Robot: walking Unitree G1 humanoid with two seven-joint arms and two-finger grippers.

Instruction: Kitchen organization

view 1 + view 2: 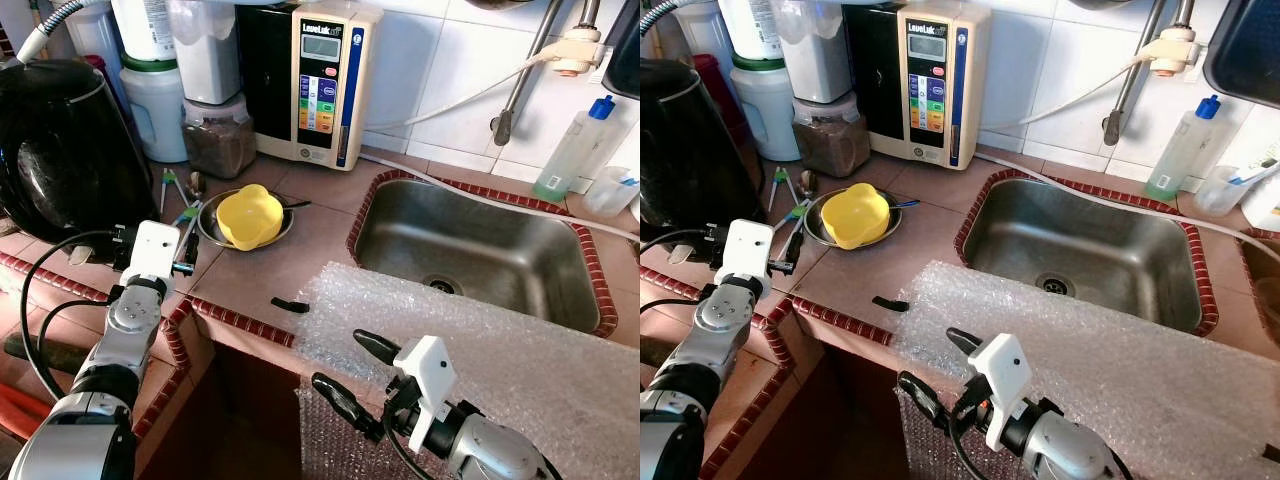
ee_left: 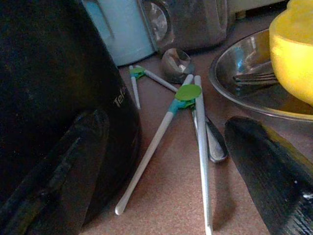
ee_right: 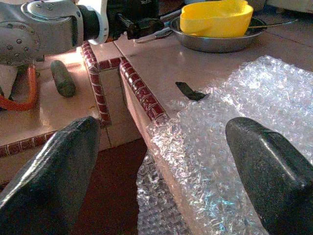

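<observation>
- The training chopsticks [image 2: 168,129], white sticks joined by a green and teal hinge, lie loose on the brown counter [image 1: 300,262] between the black kettle [image 1: 55,150] and the steel bowl [image 1: 212,232]; I take them as the thing I'm after.
- A second, smaller pair of chopsticks [image 2: 136,81] lies just beyond them, and a metal spoon [image 2: 211,142] rests touching the near pair, its handle tucked against the right-hand stick.
- My left gripper [image 2: 166,166] sits low at the counter edge with its fingers spread wide, nothing between them, one finger close against the kettle's side and the other near the bowl's rim.
- To do this well, I judge I should creep forward along the sticks' length, straddle both near the hinge where they converge, and close there; pinching further back would catch a single stick or the spoon.
- The kettle finger has little room, so I'd nudge slightly toward the bowl first.
- A yellow silicone cup [image 1: 248,215] sits in the steel bowl with a utensil [image 1: 292,205] under it; knocking the rim would rattle both.
- My right gripper [image 1: 350,368] hovers released over the bubble wrap [image 1: 480,340] draped over the counter's front edge, beside the sink [image 1: 470,245], with a small black scrap [image 1: 290,304] on the counter near the wrap's corner. I'd leave that arm parked.
</observation>
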